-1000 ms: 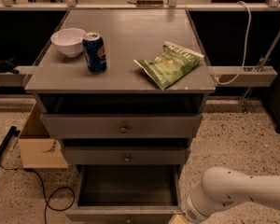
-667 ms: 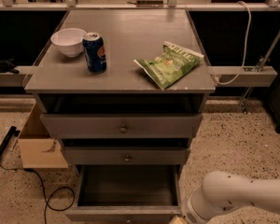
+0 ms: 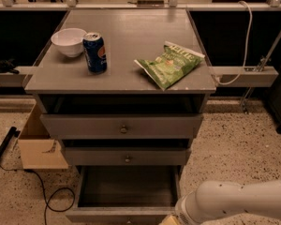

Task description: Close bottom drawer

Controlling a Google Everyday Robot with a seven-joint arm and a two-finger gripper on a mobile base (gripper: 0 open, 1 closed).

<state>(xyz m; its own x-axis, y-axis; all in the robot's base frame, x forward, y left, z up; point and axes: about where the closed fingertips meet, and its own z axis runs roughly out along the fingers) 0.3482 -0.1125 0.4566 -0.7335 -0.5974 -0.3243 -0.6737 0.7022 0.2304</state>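
Bottom drawer: pulled out; judged rigid and free-sliding; best pushed on the flat front.
Gripper: at the drawer's near right corner; open or closed cannot be told.

The scene is seen by one camera, set high in front of the cabinet and pointed down and away. The whole cabinet is seen from close by. The gripper is seen at the near edge, just right of the bottom drawer.
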